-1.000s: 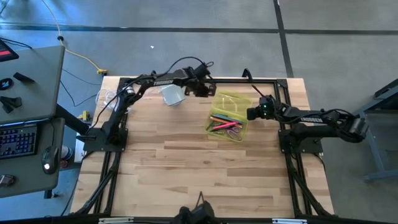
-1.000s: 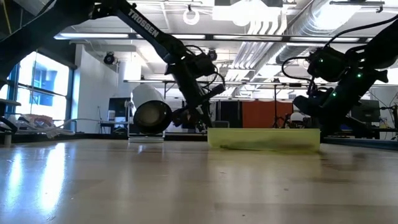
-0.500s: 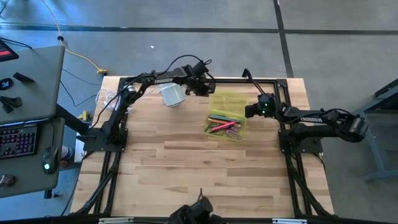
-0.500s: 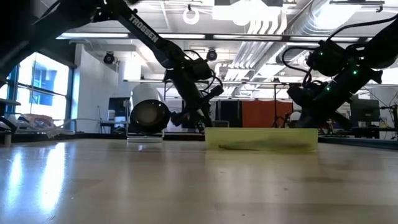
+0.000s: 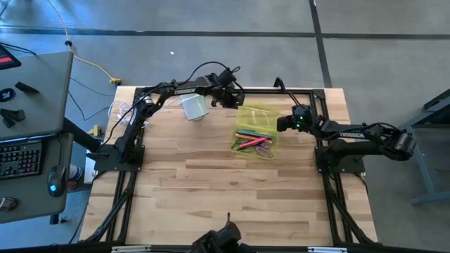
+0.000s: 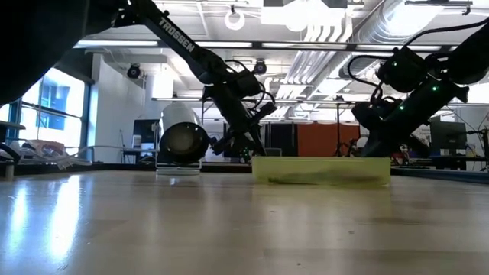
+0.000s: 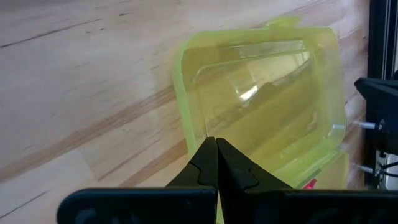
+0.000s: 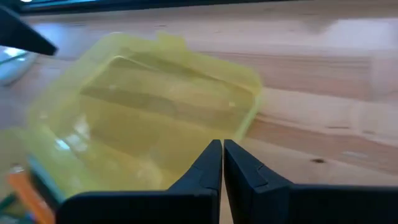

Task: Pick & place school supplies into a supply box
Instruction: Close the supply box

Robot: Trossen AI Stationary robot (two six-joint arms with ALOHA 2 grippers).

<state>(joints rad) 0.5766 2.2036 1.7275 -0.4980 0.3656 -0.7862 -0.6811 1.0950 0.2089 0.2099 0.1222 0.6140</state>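
The yellow-green supply box [image 5: 256, 131] lies open on the table's far middle. Its lid [image 5: 259, 114] lies flat on the far side. The base [image 5: 254, 143] holds pens and pencils [image 5: 250, 139]. My left gripper [image 5: 233, 102] is shut, low at the lid's far-left edge [image 7: 186, 118]. My right gripper [image 5: 280, 126] is shut, low at the box's right side, its tips by the lid's edge [image 8: 245, 121]. In the low view the left gripper [image 6: 248, 149] and right gripper [image 6: 372, 145] flank the box [image 6: 321, 169]. My left gripper's shut fingertips [image 7: 208, 155] stand over the lid's left edge [image 7: 184, 134], slanting down from the far left; I cannot tell whether they touch it. My right gripper's shut fingertips [image 8: 211, 155] stand at the lid's right edge [image 8: 239, 134], coming from the table's right; I cannot tell whether they touch it.
A white cylinder [image 5: 195, 107] lies on the table just left of my left gripper, also in the low view [image 6: 183, 141]. A coiled white cord [image 5: 123, 109] lies at the far-left corner. The black frame rail [image 5: 281, 90] runs behind the box. The near half of the table is bare wood.
My right gripper has gone a little toward the table's far side, against the box's right side. The box has slid slightly toward the left, staying open and flat. Both grippers stay shut.
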